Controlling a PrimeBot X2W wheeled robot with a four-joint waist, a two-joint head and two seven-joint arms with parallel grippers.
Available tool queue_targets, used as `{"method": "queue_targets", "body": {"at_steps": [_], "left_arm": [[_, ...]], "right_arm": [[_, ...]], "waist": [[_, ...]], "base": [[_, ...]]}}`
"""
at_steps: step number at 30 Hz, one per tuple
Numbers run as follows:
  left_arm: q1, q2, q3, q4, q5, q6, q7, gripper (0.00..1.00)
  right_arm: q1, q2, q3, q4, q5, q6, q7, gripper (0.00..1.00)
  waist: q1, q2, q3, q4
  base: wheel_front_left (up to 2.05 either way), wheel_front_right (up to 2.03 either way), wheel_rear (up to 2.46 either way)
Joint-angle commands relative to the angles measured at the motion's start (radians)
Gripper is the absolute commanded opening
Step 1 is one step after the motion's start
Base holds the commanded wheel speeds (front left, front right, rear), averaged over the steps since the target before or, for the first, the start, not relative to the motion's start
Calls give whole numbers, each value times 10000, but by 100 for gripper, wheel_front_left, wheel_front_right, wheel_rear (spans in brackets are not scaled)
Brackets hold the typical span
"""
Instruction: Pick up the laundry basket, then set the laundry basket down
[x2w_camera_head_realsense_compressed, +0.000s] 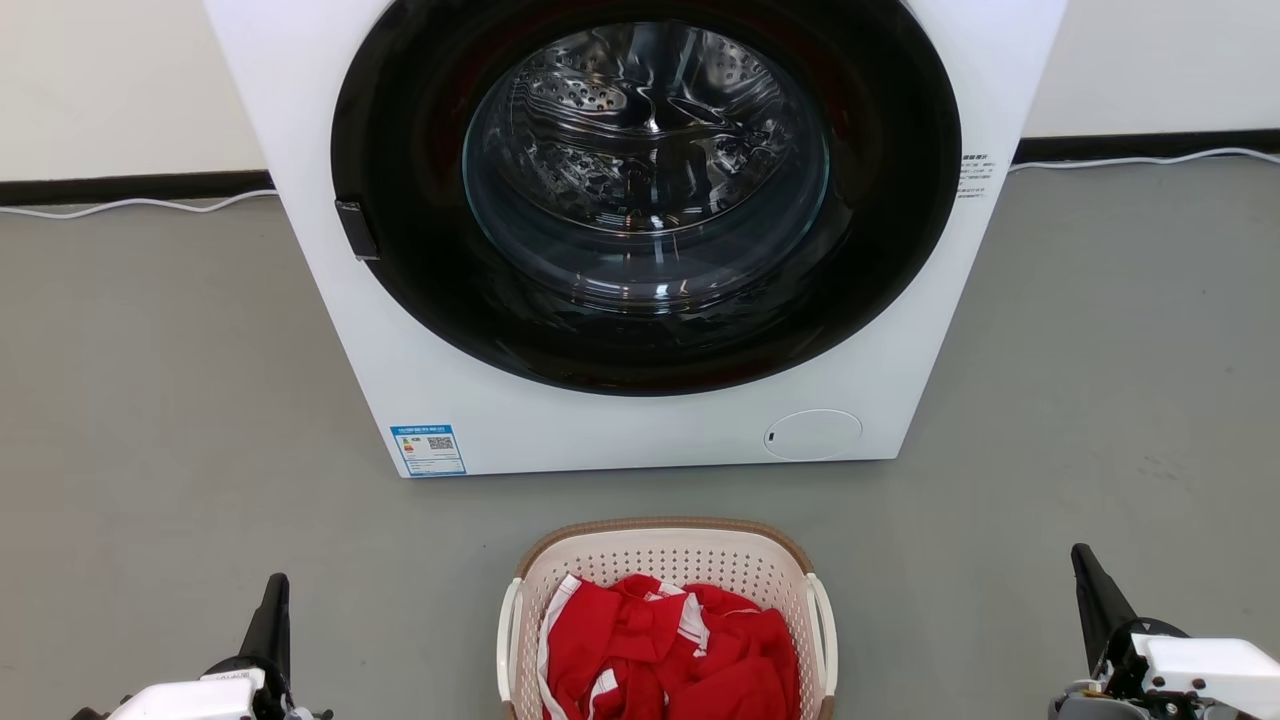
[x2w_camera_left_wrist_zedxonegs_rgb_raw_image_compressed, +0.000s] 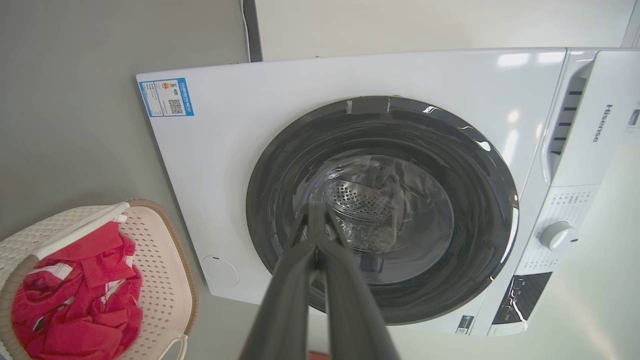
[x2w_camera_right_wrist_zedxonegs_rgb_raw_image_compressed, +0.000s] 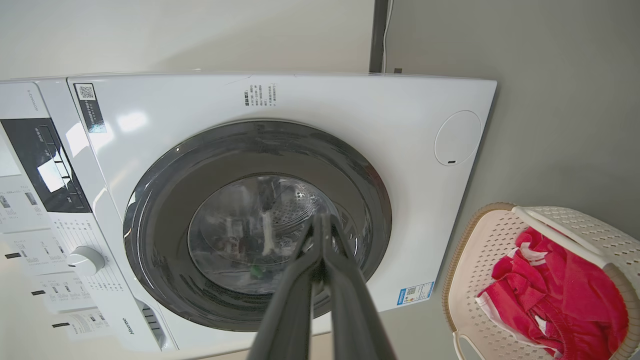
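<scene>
**Basket loaded and standing on the floor; both grippers closed, holding nothing**

Container 1: the small cream plastic laundry basket (x2w_camera_head_realsense_compressed: 676, 562), a rounded rectangle, holds a crumpled heap of red fabric with white stripes (x2w_camera_head_realsense_compressed: 668, 655). The heap lies below the rim and covers the bottom.

Container 2: the large white front-loading washing machine (x2w_camera_head_realsense_compressed: 600, 432) has its round dark-framed glass door (x2w_camera_head_realsense_compressed: 645, 165) shut. A perforated steel drum shows behind the glass. Reflections prevent a reading of its contents.

Basket condition: the walls are perforated in regular rows, the rim is a brown woven-look band, and a white handle sits on each long side. It stands upright on the grey floor (x2w_camera_head_realsense_compressed: 150, 400), just in front of the machine and apart from it, midway between the two arms.

Left gripper (x2w_camera_head_realsense_compressed: 277, 592): fingers pressed together, well clear of the basket. Right gripper (x2w_camera_head_realsense_compressed: 1086, 568): fingers likewise pressed together, also clear.
</scene>
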Motion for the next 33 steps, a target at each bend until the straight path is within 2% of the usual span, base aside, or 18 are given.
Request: {"method": "queue_targets", "body": {"at_steps": [1,33], "left_arm": [[-472,189,326,-214,-74,-144,35,0],[-472,189,325,-215,-75,-144,34,0]], "right_arm": [[-288,-113,163,-299,-48,31,115,0],[-294,-70,102,-295,-100,31,164,0]], "waist": [[0,-1,0,0],[0,-1,0,0]], "base": [[0,0,0],[0,0,0]]}}
